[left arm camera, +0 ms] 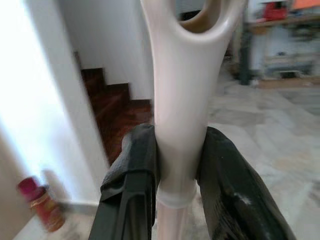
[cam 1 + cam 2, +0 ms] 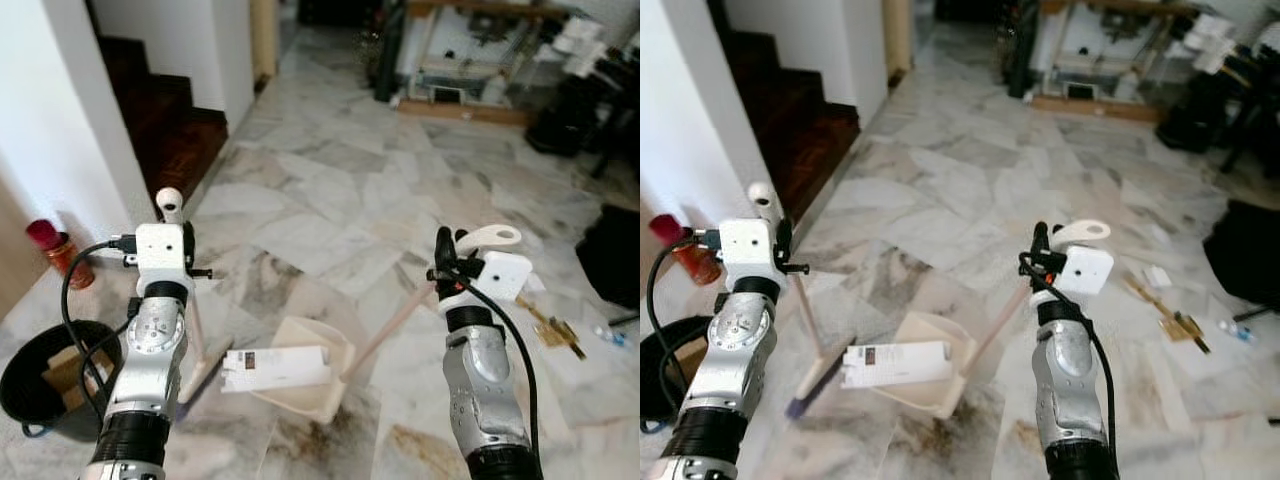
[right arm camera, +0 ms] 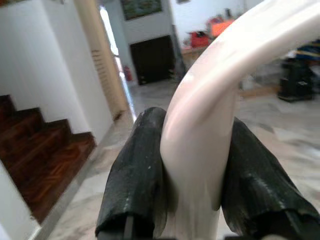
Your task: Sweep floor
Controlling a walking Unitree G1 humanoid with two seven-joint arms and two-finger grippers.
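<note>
Both silver arms rise close before the head camera. Left gripper (image 1: 176, 170) clamps the cream broom handle (image 1: 182, 100) just below its looped end; straight down from it the broom head (image 2: 818, 378) rests on the marble floor (image 2: 330, 180). Right gripper (image 3: 195, 180) squeezes the dustpan handle (image 3: 210, 125), whose shaft slants down and inward to the cream dustpan (image 2: 310, 375), with a white box (image 2: 275, 367) lying across it. Beyond the left gripper stand a white wall (image 2: 70, 130) and dark wooden stairs (image 2: 165, 120); outside it, a black bin (image 2: 45, 385). Ahead, open floor runs to distant furniture. Paper scraps (image 2: 550, 325) lie outside the right gripper. Its wrist view shows a dark doorway (image 3: 152, 60).
</note>
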